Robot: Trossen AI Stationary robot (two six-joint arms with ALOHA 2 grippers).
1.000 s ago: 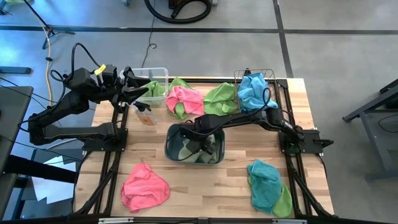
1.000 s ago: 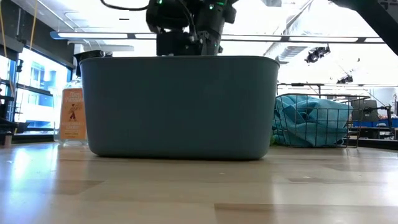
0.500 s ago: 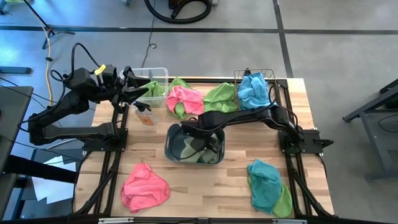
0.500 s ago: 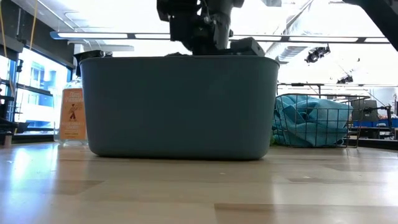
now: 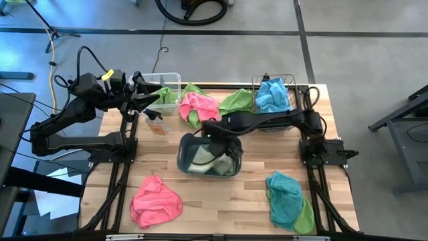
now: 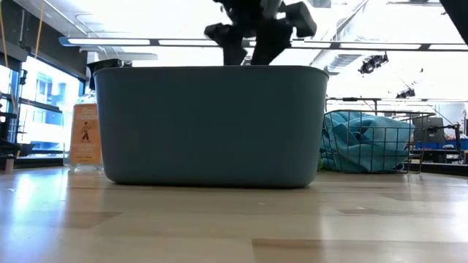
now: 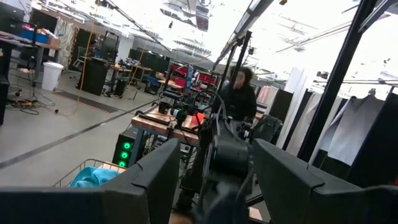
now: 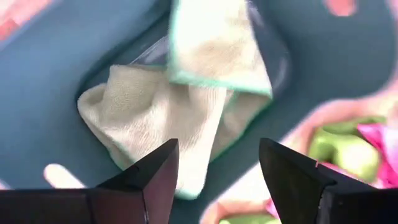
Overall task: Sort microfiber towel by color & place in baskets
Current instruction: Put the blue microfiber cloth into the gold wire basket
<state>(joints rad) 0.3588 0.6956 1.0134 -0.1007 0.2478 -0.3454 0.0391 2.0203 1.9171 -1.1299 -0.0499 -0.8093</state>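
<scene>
We judged the towels light, soft and limp, the sort that sag and drape when lifted; the best hold looked to be a pinch on a raised fold or bunched ridge near the middle, not on a flat edge. A pale towel with a green hem (image 8: 186,118) lay crumpled inside the grey-blue tub (image 5: 187,164), which stood near the middle of the desk (image 5: 221,207); the right gripper (image 8: 217,180) hung above that tub with its jaws spread and nothing between them, clear of the cloth below. In the low view the right gripper showed just above the tub's rim, touching nothing that we could see.

The left gripper (image 5: 155,96) waited over the far left corner of the desk, above the clear bin (image 5: 170,82), its jaws spread and empty; a green towel (image 5: 167,98) lay in that bin. The wire basket (image 5: 289,84) at the far right corner held a blue towel (image 5: 273,96). Unsorted towels lay elsewhere: a pink one (image 5: 198,107) and a green one (image 5: 237,106) along the far edge between bin and basket, a pink towel (image 5: 156,199) near the front left corner, and a teal towel (image 5: 284,195) over a green one near the front right corner. A spray bottle (image 5: 155,124) stood beside the bin.
</scene>
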